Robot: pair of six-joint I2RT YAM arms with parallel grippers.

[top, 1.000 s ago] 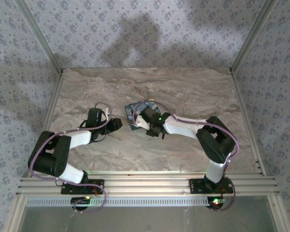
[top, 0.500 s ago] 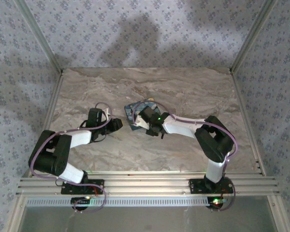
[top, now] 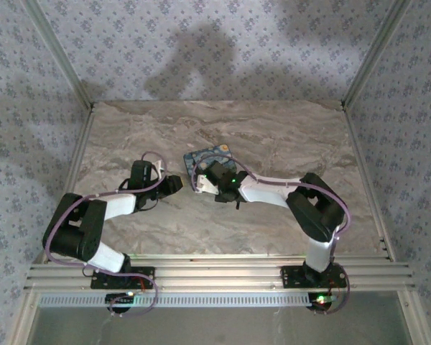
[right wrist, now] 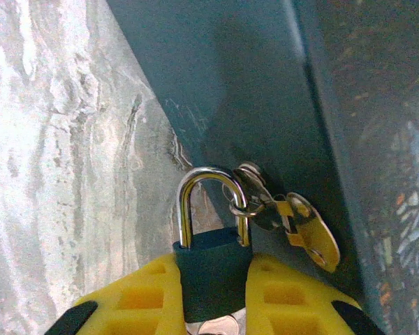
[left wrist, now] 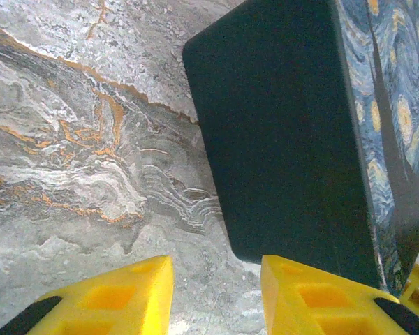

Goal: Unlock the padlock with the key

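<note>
Padlock (right wrist: 211,269) is clamped between the yellow fingers (right wrist: 136,296) of the right hand (right wrist: 211,283), dark blue body pinched on both sides and the silver shackle (right wrist: 213,202) sticking out past the fingertips. Both legs of the shackle run down to the body as far as I can see. A small ring (right wrist: 246,190) is hooked on the shackle, and a brass-coloured key (right wrist: 306,236) hangs off it, lying against the dark side of the box (right wrist: 265,91). There's also a silvery bit peeking out under the lock body between the fingers, can't tell what it is. From the top camera the right hand (top: 205,181) is right up against the near side of the box (top: 208,157), which sits roughly mid-table (top: 287,136), a little toward the left edge, so that's where the padlock is too, low over the marble and just beside the box. The left hand (top: 174,185) is on the other side, near the box's left end but not touching it. On its own camera the left hand (left wrist: 216,293) has its fingers spread with nothing between them, just bare table (left wrist: 70,139), and the box (left wrist: 286,132) is just ahead, dark side facing it with the swirly blue-and-yellow printed face off to the right.
</note>
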